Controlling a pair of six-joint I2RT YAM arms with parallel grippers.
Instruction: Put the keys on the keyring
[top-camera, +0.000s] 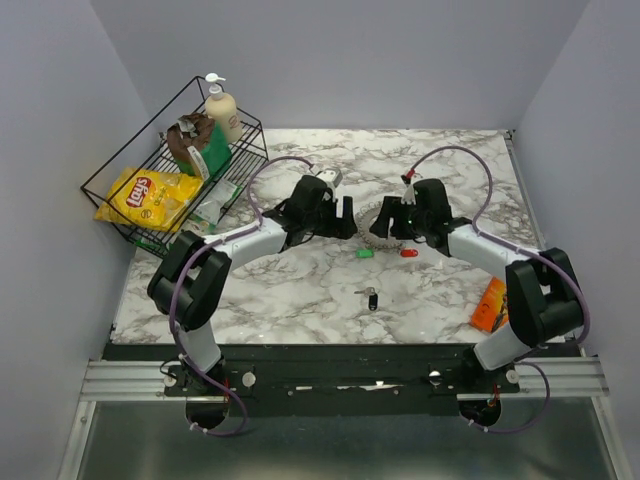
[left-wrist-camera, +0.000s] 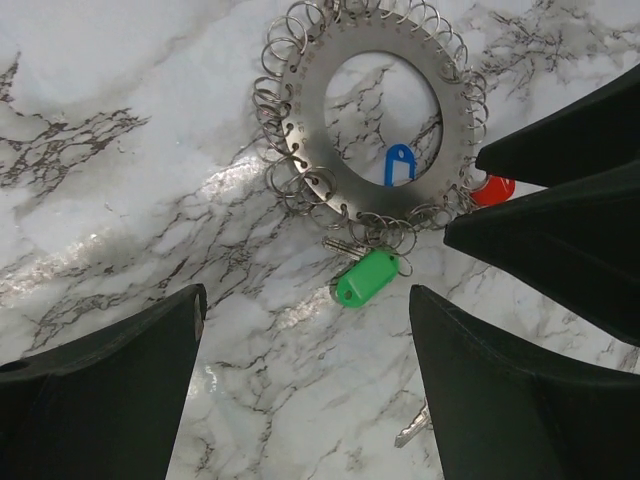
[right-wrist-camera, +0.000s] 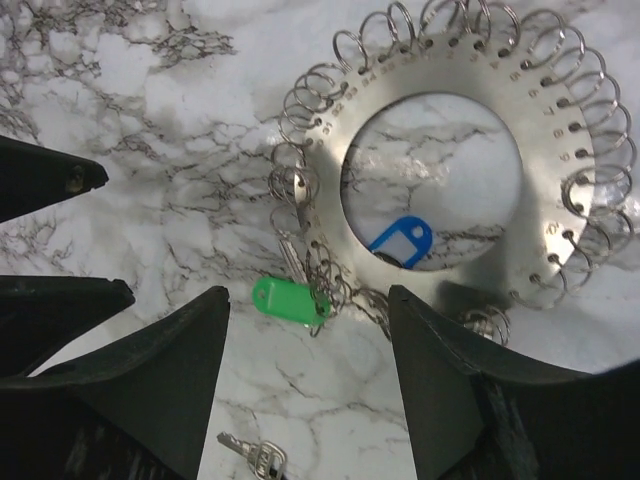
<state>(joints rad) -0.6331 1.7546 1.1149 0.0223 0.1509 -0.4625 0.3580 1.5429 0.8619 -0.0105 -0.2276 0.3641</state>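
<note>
**A:** What sits closest to the arm bases?

**B:** On the marbled surface a black key lies on its own, well apart from the others. Off to the right, near the right arm's elbow, there is a flat orange piece.

**A:** And a little farther in?

**B:** The green key and the red key both lie just beside the near rim of the keyring. The keyring lies flat. It is a silvery disc with a wide round hole, and small wire loops run all round its edge. The green tag touches those loops, but I cannot tell whether it is hooked on. In the left wrist view, a finger of the other arm half hides the red one.

**A:** Any more keys?

**B:** A blue key lies inside the hole, against its inner edge.

**A:** The claws?

**B:** The left claw is at the keyring's left and the right claw at its right, facing each other across it. Both are released, with fingers spread wide and nothing between them.

**A:** Farthest back?

**B:** A wire basket stands at the far left. It holds a yellow Lay's bag, a brown and green packet and a pump bottle.
</note>
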